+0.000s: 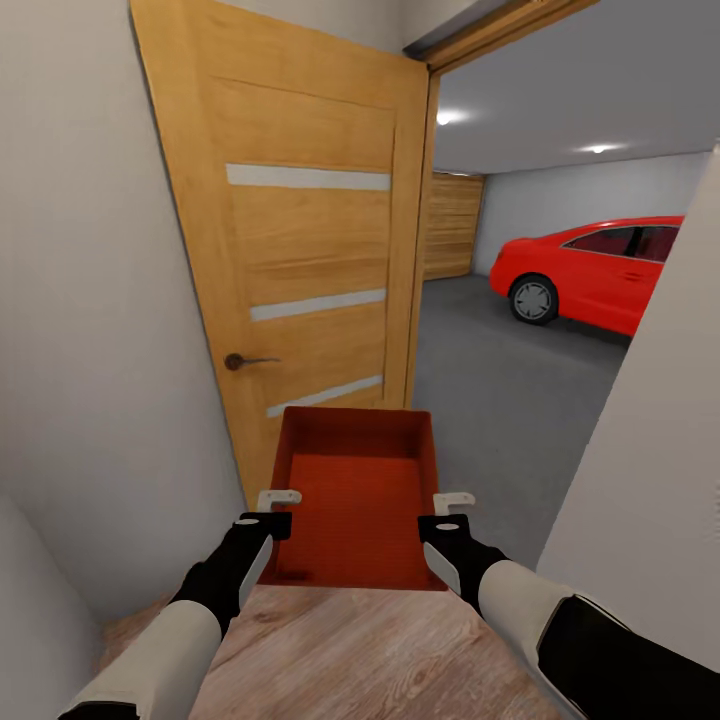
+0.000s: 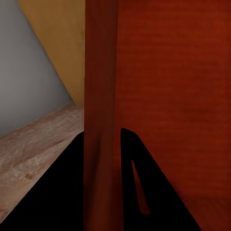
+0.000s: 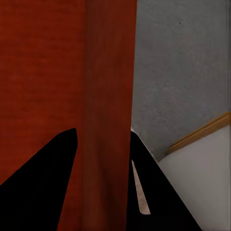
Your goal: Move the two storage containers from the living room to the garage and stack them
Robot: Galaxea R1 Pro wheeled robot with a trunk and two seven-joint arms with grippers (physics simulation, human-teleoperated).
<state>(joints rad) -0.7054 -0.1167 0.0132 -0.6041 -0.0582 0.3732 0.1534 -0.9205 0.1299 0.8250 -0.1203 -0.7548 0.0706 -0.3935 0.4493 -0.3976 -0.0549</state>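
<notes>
Bin (image 1: pixel 360 500): orange-red, open-topped, held level between both arms just ahead of the robot, above the wood floor (image 1: pixel 370 650) at the doorway; its interior appears bare.
Left gripper (image 1: pixel 272 508): closed on the bin's left wall; in the left wrist view the wall (image 2: pixel 101 96) runs between the two dark fingers (image 2: pixel 53 192).
Right gripper (image 1: pixel 450 512): closed on the bin's right wall, which passes between its fingers (image 3: pixel 38 178) in the right wrist view.
Door (image 1: pixel 300 260): wooden, swung open at left.
Garage: visible through the doorway, with grey concrete floor (image 1: pixel 500 400), red car (image 1: pixel 600 270) and a slatted door (image 1: pixel 452 225) at the back.
</notes>
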